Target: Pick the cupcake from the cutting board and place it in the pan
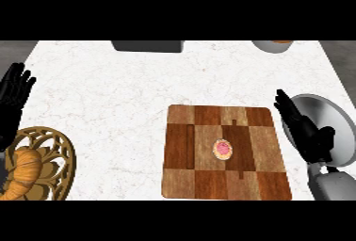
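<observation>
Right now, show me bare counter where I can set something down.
Widest bare counter lies between the left hand, the basket and the cutting board. Another strip runs above it. Crowded right of the board: right hand and pan.

No text, label, brand, number or sign can be read anywhere in the head view: none on the counter (125, 89), the cutting board (201, 179), the cupcake (223, 149) or the pan (327, 113).
</observation>
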